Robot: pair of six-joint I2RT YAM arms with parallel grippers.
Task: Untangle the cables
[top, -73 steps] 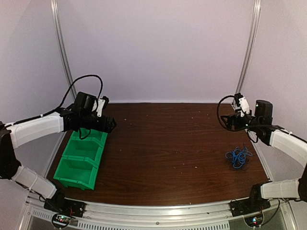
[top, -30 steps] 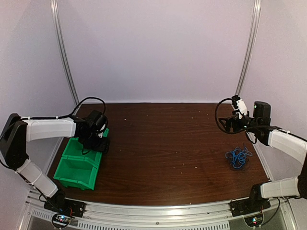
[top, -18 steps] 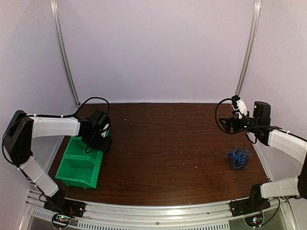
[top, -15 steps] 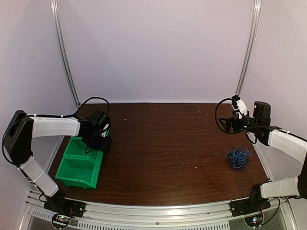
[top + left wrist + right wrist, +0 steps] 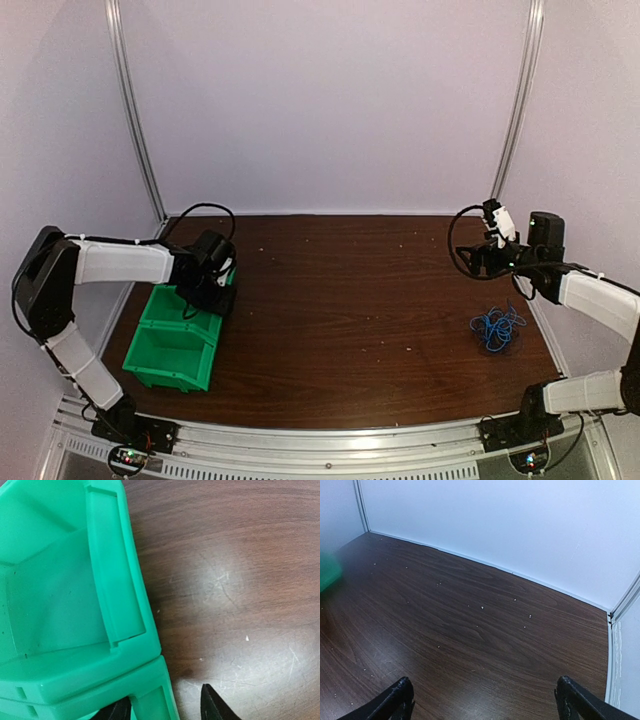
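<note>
The cables (image 5: 497, 328) are a small tangle of thin blue and black wires lying on the table at the right. My right gripper (image 5: 468, 258) hovers behind and left of them, open and empty; its wrist view (image 5: 485, 707) shows only bare table between wide-spread fingertips (image 5: 395, 700). The cables do not show in either wrist view. My left gripper (image 5: 218, 300) is low at the far right corner of the green bin (image 5: 170, 345). In the left wrist view (image 5: 165, 711) the jaws stand apart astride the bin's wall (image 5: 150, 690), with the right fingertip (image 5: 212, 707) clear of it.
The brown wooden table (image 5: 350, 300) has white walls behind and at both sides, with metal posts (image 5: 135, 130) at the back corners. The green bin has several compartments and lies along the left edge; it shows blurred at the far left in the right wrist view (image 5: 327, 572).
My left arm came down from above the bin to its far right corner, and the bin has since shifted a little to the right. The right arm and the cables have hardly moved.
</note>
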